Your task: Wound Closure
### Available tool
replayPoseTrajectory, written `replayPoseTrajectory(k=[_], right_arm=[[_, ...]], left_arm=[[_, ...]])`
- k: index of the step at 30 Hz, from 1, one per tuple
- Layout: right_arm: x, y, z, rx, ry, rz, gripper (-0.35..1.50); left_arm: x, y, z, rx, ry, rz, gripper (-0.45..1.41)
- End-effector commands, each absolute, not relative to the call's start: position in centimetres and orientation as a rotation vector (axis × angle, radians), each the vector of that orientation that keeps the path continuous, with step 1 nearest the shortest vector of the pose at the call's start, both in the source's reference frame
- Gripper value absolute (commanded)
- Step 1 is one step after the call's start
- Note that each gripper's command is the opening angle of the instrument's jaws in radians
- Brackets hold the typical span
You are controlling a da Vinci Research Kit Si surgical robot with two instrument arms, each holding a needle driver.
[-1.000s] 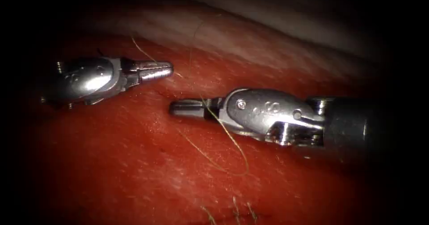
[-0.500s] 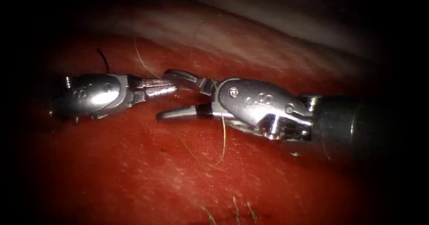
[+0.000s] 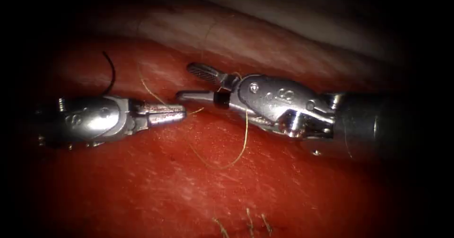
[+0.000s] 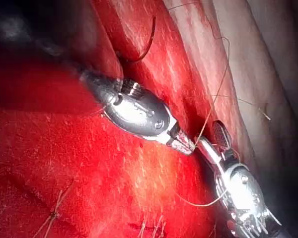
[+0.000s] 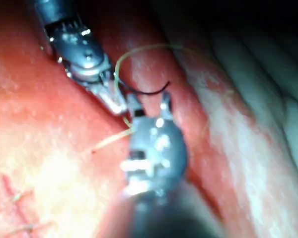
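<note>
Left pincer [image 3: 182, 115] clamped on thread [image 3: 239, 148]; right pincer [image 3: 189, 82] agape, empty, thread draped over its wrist. Needle [image 3: 111, 72] lies free on tissue [image 3: 142, 186], upper left. Risk: draped strand could snag.

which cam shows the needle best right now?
Left wrist view: the dark curved needle shows its longest arc there, against the red tissue, held by neither tool; its ends are unclear. Endoscope and right wrist views show shorter arcs. The steel left tool grips tan thread; the right tool is open, empty.
</note>
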State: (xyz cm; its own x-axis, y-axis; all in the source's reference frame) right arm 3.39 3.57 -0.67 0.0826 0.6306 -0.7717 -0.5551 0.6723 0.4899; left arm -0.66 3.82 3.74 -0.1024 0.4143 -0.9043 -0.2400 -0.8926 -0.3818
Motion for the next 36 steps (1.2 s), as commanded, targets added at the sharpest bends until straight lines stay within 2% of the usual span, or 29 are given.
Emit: replayPoseTrajectory(k=[1, 4, 9, 16, 36], right_arm=[[3.48, 3.6, -0.6, 0.072, 1.200, 0.884, 0.37], [3.51, 3.6, -0.6, 0.078, 1.174, 0.875, 0.37], [3.65, 3.5, -0.5, 0.129, 1.104, 0.822, 0.47], [3.71, 3.4, -0.5, 0.199, 1.098, 0.775, 0.47], [3.91, 3.3, -0.6, 0.327, 1.205, 0.640, 0.49]], left_arm=[[-0.72, 3.7, 3.8, -1.754, -0.200, 2.041, -0.35], [-0.76, 3.7, 3.7, -1.764, -0.212, 2.039, -0.35], [-0.75, 3.9, 3.4, -1.789, -0.272, 2.008, -0.35], [-0.65, 4.2, 3.2, -1.799, -0.296, 1.987, -0.35], [-0.78, 4.8, 3.8, -1.869, -0.358, 2.017, -0.35]])
